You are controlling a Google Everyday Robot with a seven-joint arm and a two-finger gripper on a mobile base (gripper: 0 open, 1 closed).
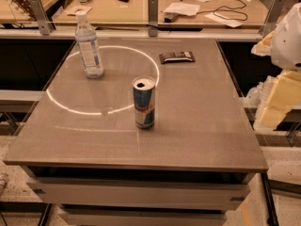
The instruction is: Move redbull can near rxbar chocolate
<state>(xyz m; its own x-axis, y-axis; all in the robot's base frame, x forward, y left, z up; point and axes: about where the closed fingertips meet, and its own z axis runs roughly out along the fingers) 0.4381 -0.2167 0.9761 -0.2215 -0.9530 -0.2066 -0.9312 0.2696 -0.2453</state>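
Note:
The redbull can (144, 102) stands upright near the middle of the grey table (202, 126), its silver top open to view. The rxbar chocolate (177, 57) lies flat in its dark wrapper at the back of the table, to the right of and behind the can, well apart from it. My gripper (278, 98) shows only as white and pale yellow parts at the right edge of the view. It is beyond the table's right side, far from the can, and holds nothing that I can see.
A clear plastic water bottle (89, 46) stands upright at the back left of the table. A ring of reflected light lies on the tabletop. Behind the table is a wooden counter (141, 8) with papers, a cable and metal posts.

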